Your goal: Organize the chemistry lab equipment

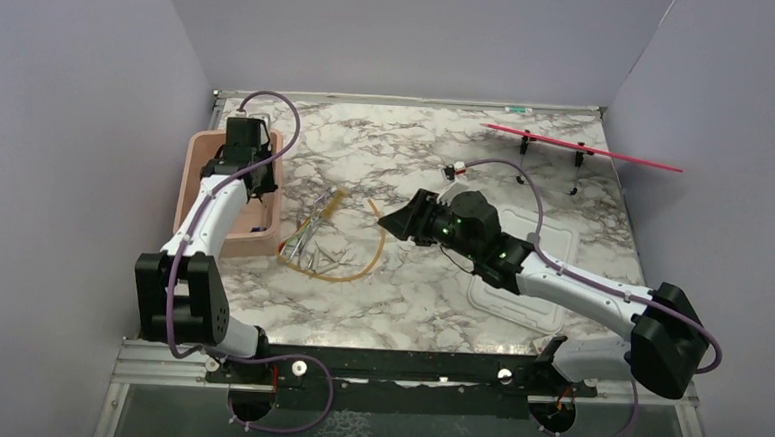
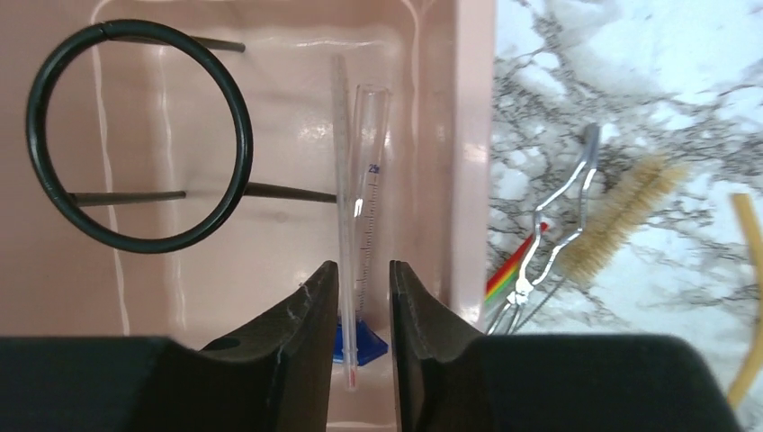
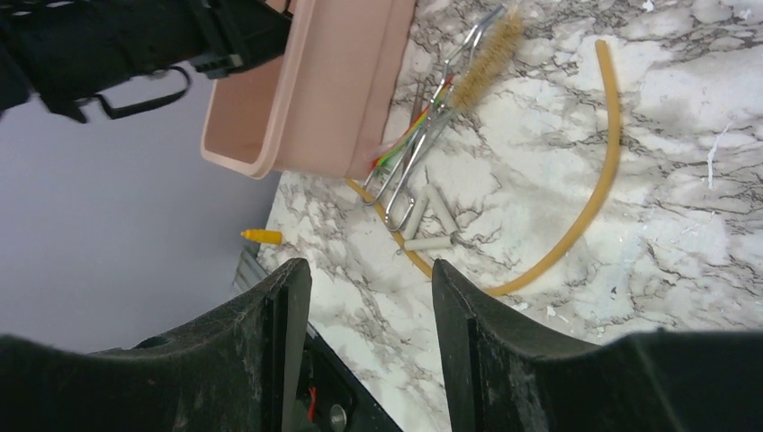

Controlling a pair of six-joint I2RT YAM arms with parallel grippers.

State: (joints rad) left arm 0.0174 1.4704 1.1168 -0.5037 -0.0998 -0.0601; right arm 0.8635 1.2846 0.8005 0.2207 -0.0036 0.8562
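We work on a marble table (image 1: 388,138). A pink tub (image 1: 262,240) sits at its left side and a white lid (image 1: 561,238) lies flat at the right, under the right arm.

The lab gear is split between two places. Inside the tub lie a black ring (image 2: 245,144) with three legs, a clear marked tube (image 2: 364,180) on a blue foot, and a thin glass stick touching the tube's left side. The rest is on the table just beside the tub's right wall. There we see the amber hose (image 3: 605,171) in a loose loop, and within its curve the metal tongs (image 2: 543,223), a bristle brush (image 2: 621,211) and a few small white pieces (image 3: 427,243).

The left pincer (image 2: 363,267) hangs over the tube's foot end. Its jaws are parted by a narrow gap slightly wider than the tube, so we read it as not pinching. The right pincer (image 3: 371,270) is held above the table, aimed at the heap, with its jaws wide apart and nothing between them.

We judge the hose to be light, soft and rubbery. It should grip well but will droop and trail, so we would take it at the middle of the loop and carry it high over the tub wall. The tongs look stiff, thin and slick, and we would pinch them across both arms near where they meet. The tube and stick are probably brittle and roll easily, so anything going into the tub should be set down away from them rather than dropped.
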